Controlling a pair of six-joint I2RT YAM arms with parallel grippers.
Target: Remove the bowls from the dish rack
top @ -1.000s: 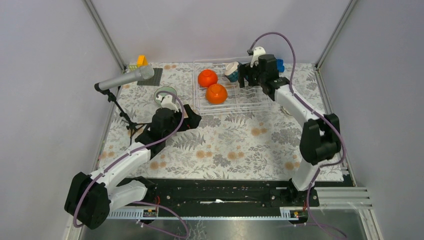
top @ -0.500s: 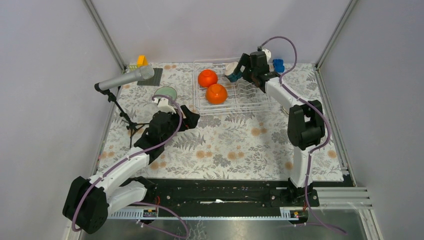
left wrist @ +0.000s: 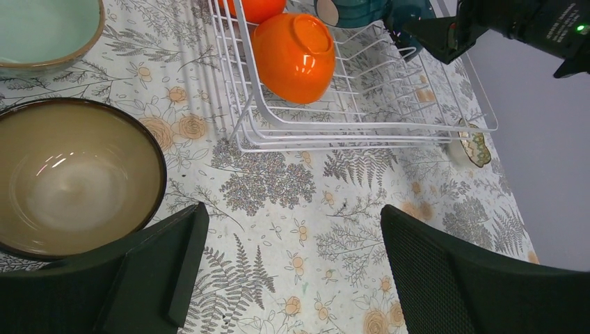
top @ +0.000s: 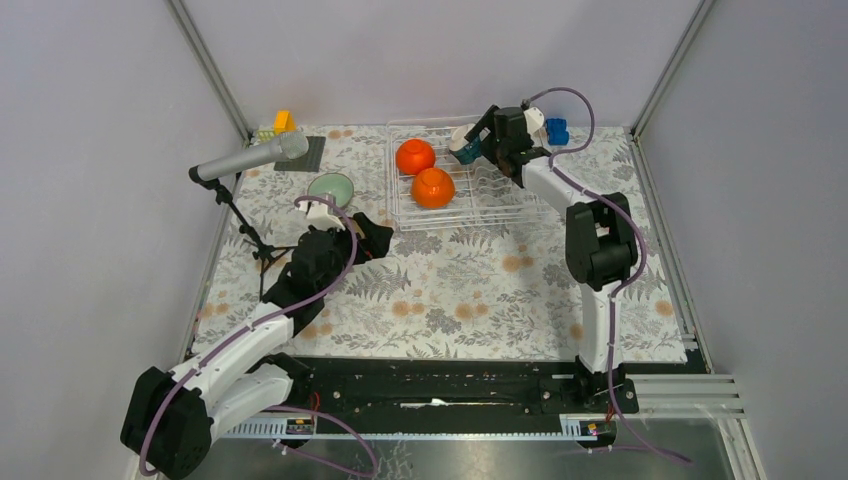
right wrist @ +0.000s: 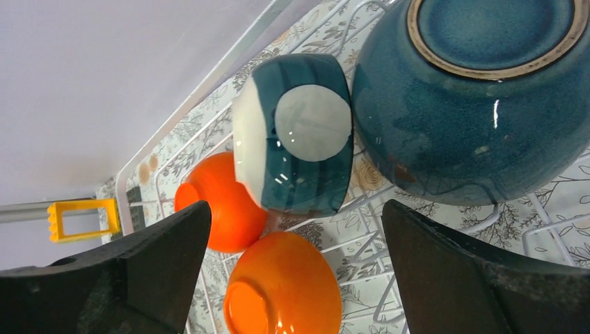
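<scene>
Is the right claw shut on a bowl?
No: the right claw is wide open, and the small teal bowl sits free of it.

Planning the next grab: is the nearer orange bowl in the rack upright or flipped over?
Flipped over: the orange bowl shows its foot ring, not its opening, and sits tilted on the dish rack wires.

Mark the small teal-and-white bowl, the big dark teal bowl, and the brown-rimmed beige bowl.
small teal-and-white bowl [right wrist: 313, 120]: right wrist view, on its white underside.
big dark teal bowl [right wrist: 473, 132]: right wrist view, on its glazed outer wall.
brown-rimmed beige bowl [left wrist: 69, 181]: left wrist view, on its inside bottom.
</scene>
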